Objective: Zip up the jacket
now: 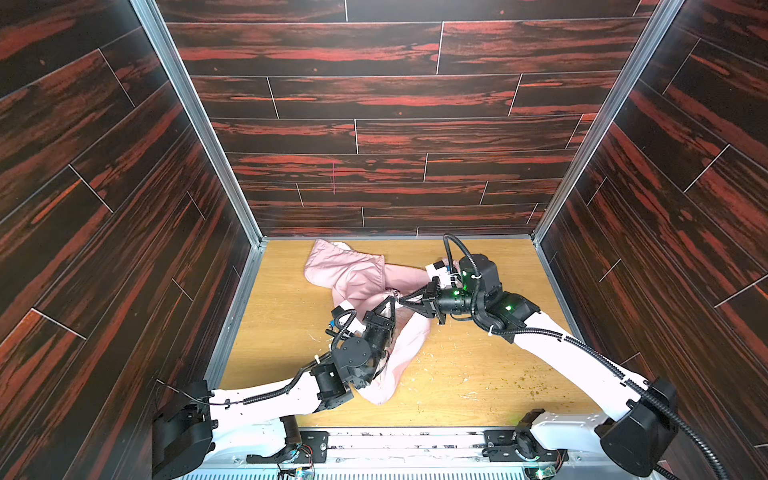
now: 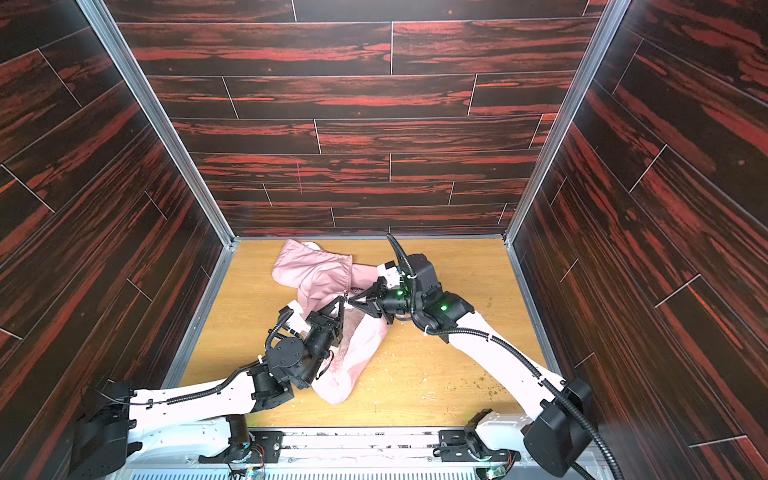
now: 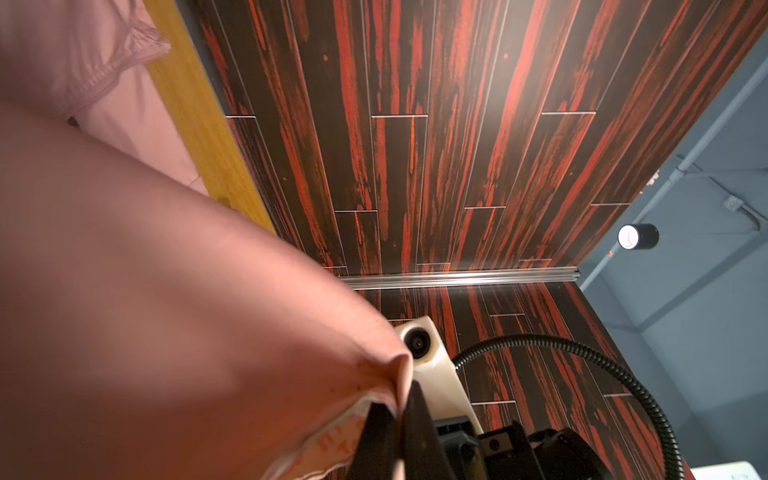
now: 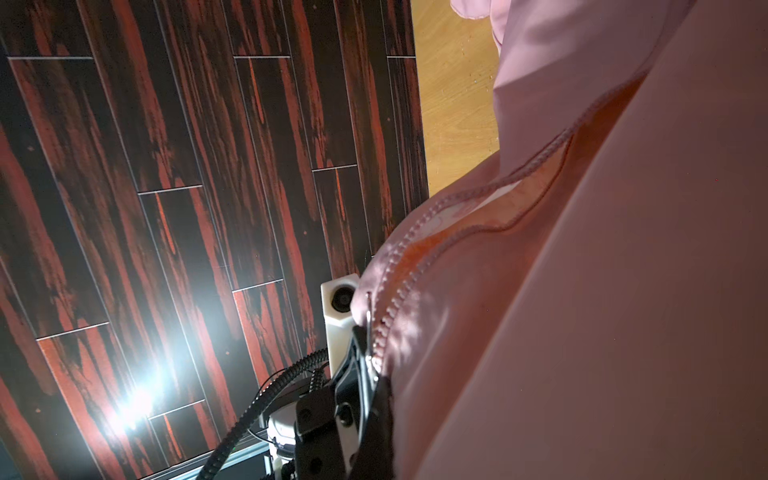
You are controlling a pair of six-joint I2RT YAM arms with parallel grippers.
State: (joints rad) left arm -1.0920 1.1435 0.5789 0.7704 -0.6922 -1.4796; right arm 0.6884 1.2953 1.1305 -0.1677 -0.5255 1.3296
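Observation:
The light-pink jacket (image 1: 353, 274) (image 2: 316, 270) lies crumpled on the wooden table, hood toward the back wall, a long part trailing toward the front. Both grippers meet over its middle, tip to tip. My left gripper (image 1: 392, 300) (image 2: 343, 300) comes from the front left and is shut on a pinched fold of jacket (image 3: 166, 291) fabric at its tips (image 3: 397, 409). My right gripper (image 1: 402, 297) (image 2: 352, 301) (image 4: 376, 399) reaches in from the right, shut on the jacket (image 4: 623, 291) edge beside the zipper teeth (image 4: 392, 303). The fabric hides part of its jaws.
The wooden table (image 1: 478, 374) carries scattered crumbs (image 1: 532, 386) at the front right. Dark red-streaked walls enclose three sides. A metal rail (image 1: 395, 440) with both arm bases runs along the front edge.

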